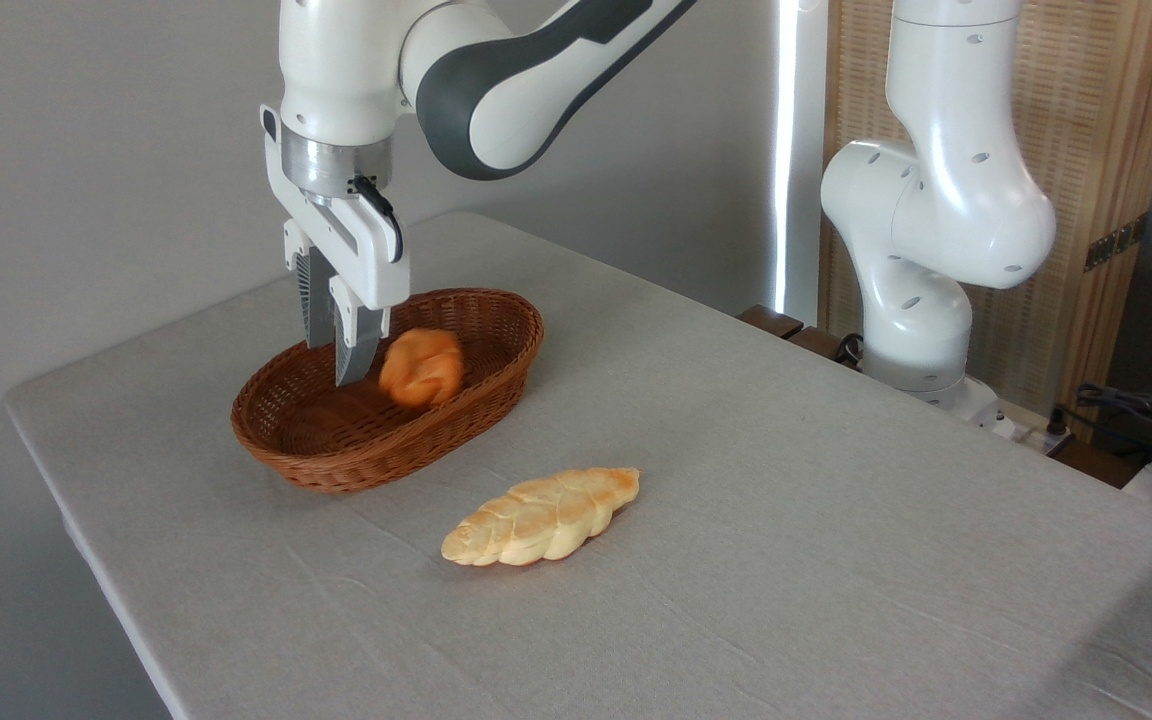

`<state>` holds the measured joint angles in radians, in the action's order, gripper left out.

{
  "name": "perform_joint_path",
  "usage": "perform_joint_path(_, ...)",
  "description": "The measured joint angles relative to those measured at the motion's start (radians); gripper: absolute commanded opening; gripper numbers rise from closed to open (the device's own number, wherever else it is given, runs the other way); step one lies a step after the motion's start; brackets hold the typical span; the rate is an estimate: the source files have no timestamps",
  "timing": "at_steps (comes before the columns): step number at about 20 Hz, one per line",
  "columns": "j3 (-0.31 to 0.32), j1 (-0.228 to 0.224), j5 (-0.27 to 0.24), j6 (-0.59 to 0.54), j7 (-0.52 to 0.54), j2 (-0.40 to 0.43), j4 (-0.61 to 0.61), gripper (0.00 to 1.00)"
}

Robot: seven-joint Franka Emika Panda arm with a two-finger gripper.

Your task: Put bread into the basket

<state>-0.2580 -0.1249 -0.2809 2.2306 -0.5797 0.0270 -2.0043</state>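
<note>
The bread (421,367), a small round golden bun, looks motion-blurred inside the brown wicker basket (496,375), toward its right half. My gripper (332,365) hangs over the basket's middle, pointing down at a slight tilt, its tips just below the rim line. The fingers (354,345) stand slightly apart with nothing between them. The bun sits just right of the fingers, free of them.
A longer braided loaf (544,517) lies on the grey tablecloth in front of the basket, to its right. The arm's white base (921,330) stands at the table's far right edge. Cables (1136,410) lie beyond that edge.
</note>
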Motion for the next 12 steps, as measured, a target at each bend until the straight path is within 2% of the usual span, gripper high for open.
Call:
perform_joint_path(3,0.004,0.001,0.011,-0.012,-0.001,0.000,0.001,1.00)
perform_joint_path(6,0.027,0.013,0.114,-0.145,-0.001,0.012,0.045,1.00)
perform_joint_path(8,0.073,0.022,0.160,-0.271,-0.003,0.018,0.129,1.00)
perform_joint_path(10,0.123,0.029,0.171,-0.339,-0.012,0.018,0.198,1.00)
perform_joint_path(12,0.163,0.032,0.173,-0.353,-0.056,0.016,0.228,1.00)
